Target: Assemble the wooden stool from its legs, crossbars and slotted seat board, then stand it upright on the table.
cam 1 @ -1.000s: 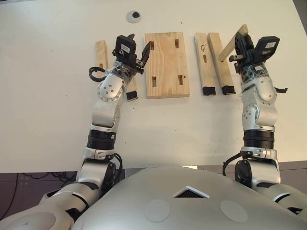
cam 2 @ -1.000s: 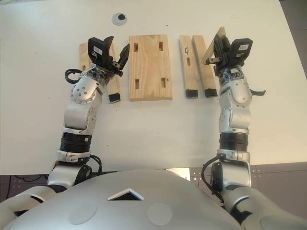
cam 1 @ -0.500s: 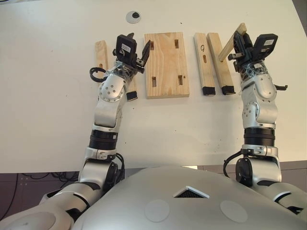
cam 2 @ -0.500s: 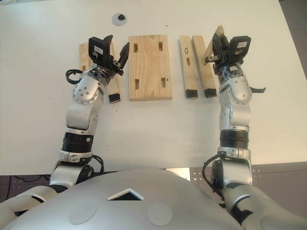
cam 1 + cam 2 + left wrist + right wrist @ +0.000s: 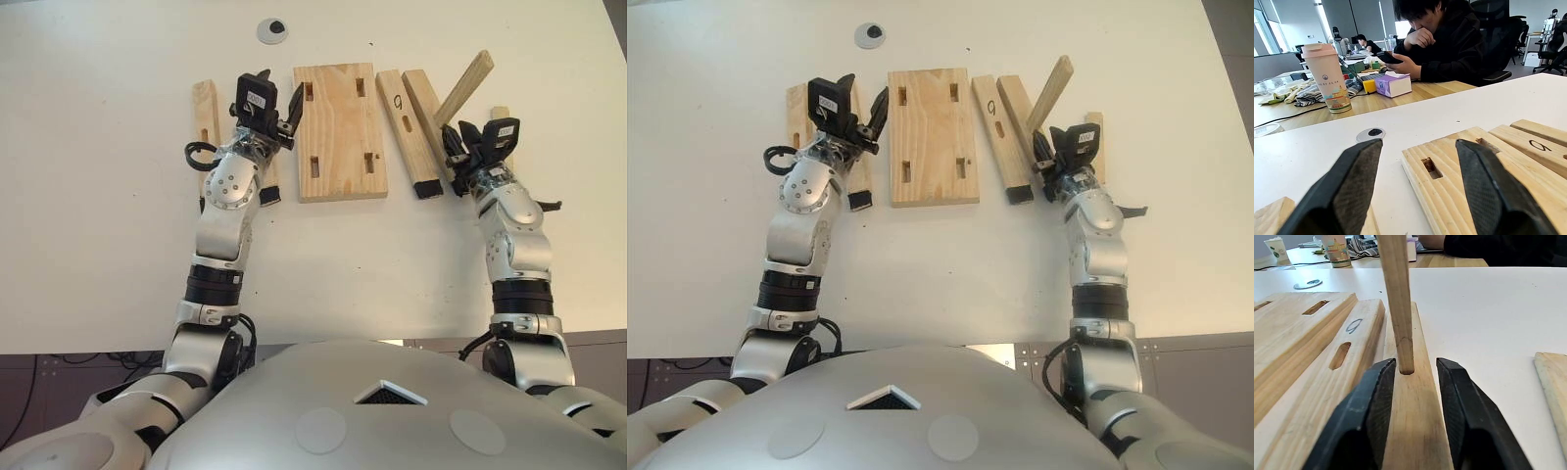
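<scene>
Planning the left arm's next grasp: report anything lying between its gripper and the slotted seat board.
Nothing visible does. The left gripper hangs open at the left edge of the seat board, and its wrist view shows the board's corner directly ahead of the fingers. The nearest leg lies beneath the wrist, not between them.

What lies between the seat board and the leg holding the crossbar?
Another slotted leg, lying flat; both eye views show it.
</scene>
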Robot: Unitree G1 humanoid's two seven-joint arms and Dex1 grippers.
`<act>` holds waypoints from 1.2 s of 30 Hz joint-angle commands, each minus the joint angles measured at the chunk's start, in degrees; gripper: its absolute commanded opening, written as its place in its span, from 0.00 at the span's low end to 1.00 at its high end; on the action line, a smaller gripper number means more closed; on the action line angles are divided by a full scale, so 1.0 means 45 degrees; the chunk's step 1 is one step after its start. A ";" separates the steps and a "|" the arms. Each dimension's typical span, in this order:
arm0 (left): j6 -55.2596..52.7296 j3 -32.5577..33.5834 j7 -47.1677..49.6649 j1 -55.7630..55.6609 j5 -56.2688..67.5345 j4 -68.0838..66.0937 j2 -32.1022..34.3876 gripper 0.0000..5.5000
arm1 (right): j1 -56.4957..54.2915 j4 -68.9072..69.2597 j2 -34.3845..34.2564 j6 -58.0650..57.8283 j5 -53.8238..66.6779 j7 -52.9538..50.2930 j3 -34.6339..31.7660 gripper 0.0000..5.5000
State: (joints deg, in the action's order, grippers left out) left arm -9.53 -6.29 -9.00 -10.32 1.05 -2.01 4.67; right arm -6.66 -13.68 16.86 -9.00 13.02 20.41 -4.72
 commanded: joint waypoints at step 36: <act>-0.0383 0.2777 -0.1776 -0.1307 0.3971 0.0648 0.0432 0.50 | -0.2159 0.1589 0.1926 -0.5036 -0.0125 0.1919 0.0012 0.37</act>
State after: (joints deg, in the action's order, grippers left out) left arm -8.89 3.69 -14.58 -13.67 14.72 -0.89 4.99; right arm -12.13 -8.85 25.41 -32.50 9.64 27.61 -2.44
